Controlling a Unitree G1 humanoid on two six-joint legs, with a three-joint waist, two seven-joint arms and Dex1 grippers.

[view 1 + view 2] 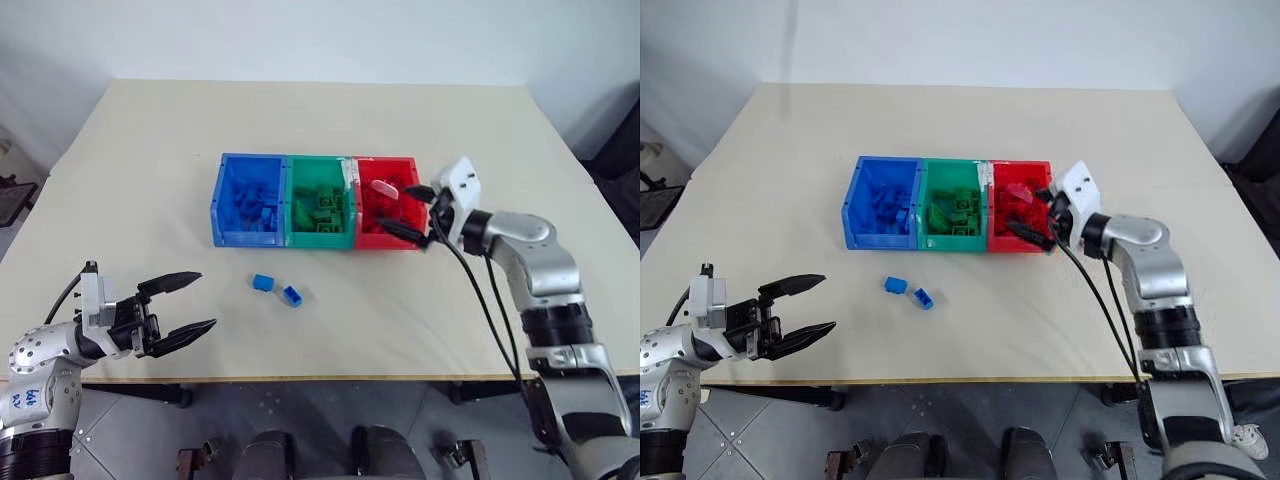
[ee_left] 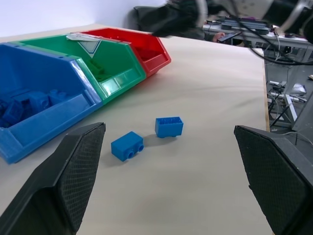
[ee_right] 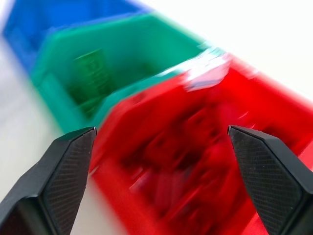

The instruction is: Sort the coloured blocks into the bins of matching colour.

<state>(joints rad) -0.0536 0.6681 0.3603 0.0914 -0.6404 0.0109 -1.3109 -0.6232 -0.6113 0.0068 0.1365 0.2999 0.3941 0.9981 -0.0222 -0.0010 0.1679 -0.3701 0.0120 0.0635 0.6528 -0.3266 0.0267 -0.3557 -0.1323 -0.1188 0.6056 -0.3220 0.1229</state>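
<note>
With the right hand (image 1: pixel 411 214) spread and empty over the red plastic bin (image 1: pixel 385 240) and the left hand (image 1: pixel 185 307) also spread, either could have nudged the two small blue studded bricks (image 1: pixel 263 283) across the bench (image 1: pixel 150 170) when reaching.

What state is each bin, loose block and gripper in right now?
Blue bin: open-topped, holding blue blocks.
Green bin: open-topped, holding green blocks.
Red bin: open-topped, holding red blocks.
Two blue blocks: loose on the table, unsorted.
Left gripper: open, empty.
Right gripper: open, empty, over the red bin.
</note>
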